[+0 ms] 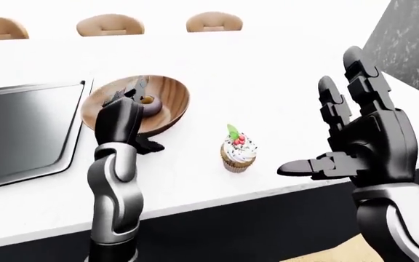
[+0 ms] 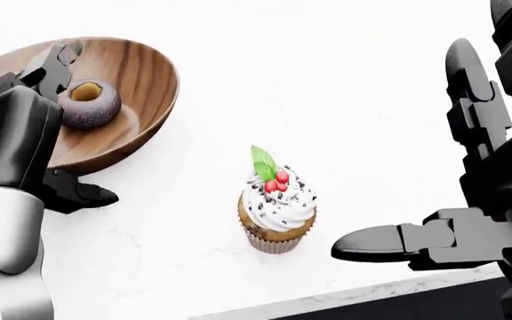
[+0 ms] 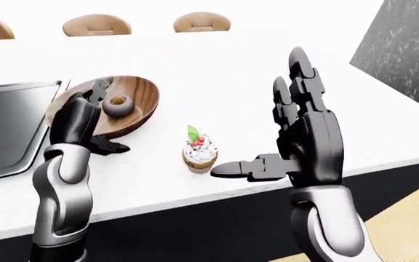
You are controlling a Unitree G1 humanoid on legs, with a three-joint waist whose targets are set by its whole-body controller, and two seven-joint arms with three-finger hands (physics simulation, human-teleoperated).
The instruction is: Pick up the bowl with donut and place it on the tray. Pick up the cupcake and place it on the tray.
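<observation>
Fingers [image 2: 47,67] of left hand [image 2: 11,133] spread over bowl [image 2: 140,87].

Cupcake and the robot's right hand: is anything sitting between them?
No. Only bare white counter lies between the cupcake and the open right hand, whose thumb points toward it from the head view's right.
</observation>
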